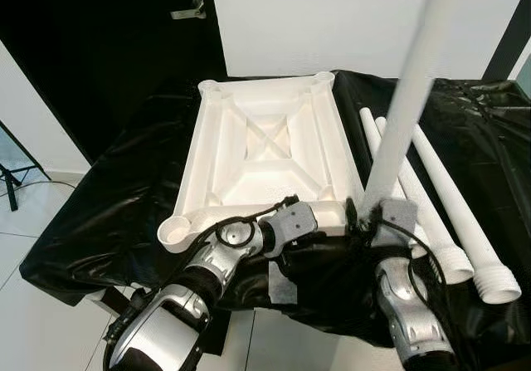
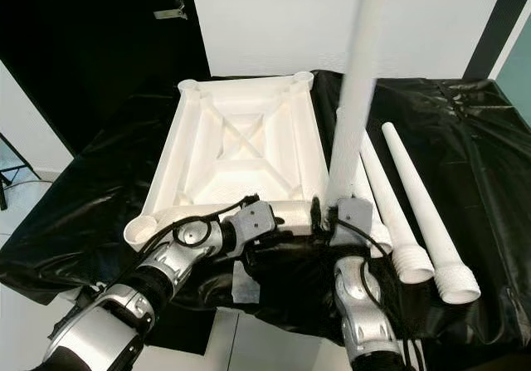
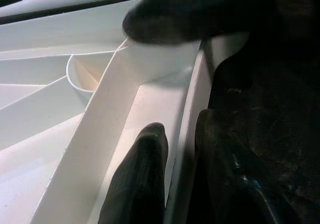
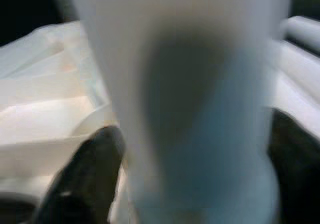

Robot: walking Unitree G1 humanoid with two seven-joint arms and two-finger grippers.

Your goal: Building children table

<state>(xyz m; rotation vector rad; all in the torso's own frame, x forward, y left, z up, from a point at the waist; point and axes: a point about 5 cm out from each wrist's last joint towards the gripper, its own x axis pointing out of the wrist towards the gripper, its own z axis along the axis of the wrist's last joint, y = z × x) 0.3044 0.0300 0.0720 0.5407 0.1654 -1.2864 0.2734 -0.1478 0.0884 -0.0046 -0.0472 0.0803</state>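
Note:
A white tabletop [image 1: 265, 139] lies upside down on a black-draped surface [image 1: 116, 213], with round leg sockets at its corners. My left gripper [image 1: 305, 240] is at its near edge. In the left wrist view its fingers [image 3: 142, 179] are shut on the rim wall, one inside and one outside. My right gripper [image 1: 375, 215] is shut on a long white table leg [image 1: 408, 89] and holds it upright. The leg's lower end is at the tabletop's near right corner. In the right wrist view the leg [image 4: 195, 108] stands between the black fingers [image 4: 87, 179].
Three more white legs [image 1: 452, 209] lie side by side on the cloth to the right, threaded ends toward me. A black door with a handle [image 1: 191, 10] and a white wall stand behind. Tiled floor [image 1: 33, 222] lies to the left, below the cloth's edge.

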